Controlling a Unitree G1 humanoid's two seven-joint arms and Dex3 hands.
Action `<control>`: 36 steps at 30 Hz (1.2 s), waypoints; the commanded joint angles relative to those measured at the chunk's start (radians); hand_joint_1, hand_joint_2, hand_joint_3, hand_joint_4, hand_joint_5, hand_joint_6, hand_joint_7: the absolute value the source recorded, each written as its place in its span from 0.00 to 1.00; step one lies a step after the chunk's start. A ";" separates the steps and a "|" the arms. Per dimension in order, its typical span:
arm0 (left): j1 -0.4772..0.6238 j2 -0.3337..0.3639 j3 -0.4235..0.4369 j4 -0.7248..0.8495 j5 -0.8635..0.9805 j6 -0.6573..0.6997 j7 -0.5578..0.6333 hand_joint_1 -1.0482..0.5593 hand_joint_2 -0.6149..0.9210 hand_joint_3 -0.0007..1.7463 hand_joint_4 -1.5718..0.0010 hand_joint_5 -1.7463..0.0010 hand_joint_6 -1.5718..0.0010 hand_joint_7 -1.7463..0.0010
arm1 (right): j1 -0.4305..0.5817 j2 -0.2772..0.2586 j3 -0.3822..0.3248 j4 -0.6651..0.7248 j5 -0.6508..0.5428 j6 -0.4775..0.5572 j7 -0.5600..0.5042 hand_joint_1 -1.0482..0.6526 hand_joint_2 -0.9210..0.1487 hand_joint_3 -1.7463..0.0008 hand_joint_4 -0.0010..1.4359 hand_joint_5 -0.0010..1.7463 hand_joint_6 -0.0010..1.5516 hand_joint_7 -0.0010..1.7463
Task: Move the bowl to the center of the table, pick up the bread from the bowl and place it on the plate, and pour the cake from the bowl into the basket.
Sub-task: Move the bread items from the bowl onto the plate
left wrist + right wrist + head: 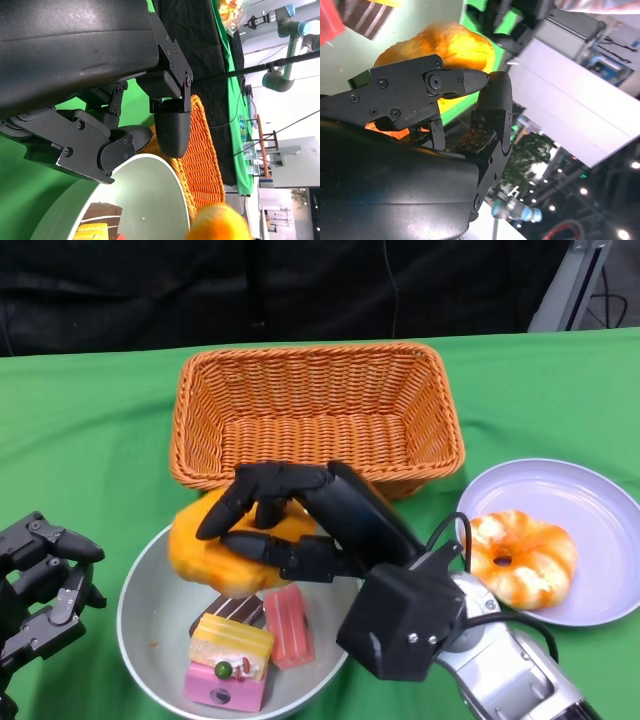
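Bowl (150, 635): pale green, near the table's front edge, just in front of the basket (315, 405). Holds several cake pieces; one bread piece is held above its far rim.

Bread: orange-yellow, lumpy, held up in the right hand above the bowl's far rim, close to the basket's front wall. The right hand (285, 525) is over it, fingers curled across the top and the side towards the robot. Judgement: this is the grasp for the transfer to the plate; the bread is already lifted.

Plate (590, 510): lilac, well to the right of the bowl. Already carries one ring-shaped bread (520, 558), orange and white; bare room is left on its far side, the likely landing place.

Cake pieces (245, 645): yellow-and-pink block, red slice, chocolate-layered piece, all lying in the bowl's near half. Judgement: left for the later pour into the basket, which sits conveniently adjacent and empty.

Left hand (40, 590): at the bowl's left side, not touching it, fingers loosely bent and apart, holding nothing. Judgement: parked ready to steady or tip the bowl.

View notes: the head view alone shows the whole layout and the plate. The right wrist view shows the fingers (465, 80) lying against the bread's surface. The left wrist view shows that hand's fingers clear of the bowl's rim, with basket weave behind.
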State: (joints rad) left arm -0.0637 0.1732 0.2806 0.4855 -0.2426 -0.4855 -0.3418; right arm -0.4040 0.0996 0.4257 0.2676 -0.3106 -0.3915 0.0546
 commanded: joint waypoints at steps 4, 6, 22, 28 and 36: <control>-0.006 0.017 0.007 0.011 -0.001 -0.009 0.006 0.63 0.84 0.49 0.58 0.08 0.55 0.27 | 0.042 -0.006 -0.039 -0.103 0.047 0.058 0.033 0.53 0.04 0.78 0.47 1.00 0.48 0.56; -0.008 0.021 0.009 0.022 0.001 -0.015 0.004 0.62 0.84 0.49 0.59 0.08 0.55 0.27 | 0.076 -0.010 -0.061 -0.199 0.083 0.112 0.057 0.54 0.05 0.76 0.47 1.00 0.47 0.59; -0.009 0.030 0.011 0.027 -0.001 -0.017 -0.003 0.62 0.83 0.50 0.58 0.09 0.55 0.26 | 0.145 -0.060 -0.209 -0.448 0.198 0.223 0.083 0.56 0.04 0.73 0.43 0.96 0.44 0.65; -0.007 0.031 0.010 0.019 -0.002 -0.010 0.003 0.62 0.83 0.51 0.57 0.09 0.55 0.26 | 0.175 -0.082 -0.266 -0.494 0.216 0.239 0.070 0.58 0.07 0.70 0.46 0.95 0.45 0.65; -0.007 0.034 0.013 0.026 -0.010 -0.009 -0.006 0.63 0.82 0.52 0.58 0.08 0.55 0.26 | 0.208 -0.135 -0.362 -0.489 0.200 0.220 0.045 0.59 0.08 0.68 0.46 0.97 0.43 0.70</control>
State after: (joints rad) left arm -0.0688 0.1884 0.2849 0.5068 -0.2432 -0.4950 -0.3421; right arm -0.2040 -0.0149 0.0876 -0.2168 -0.1176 -0.1603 0.1142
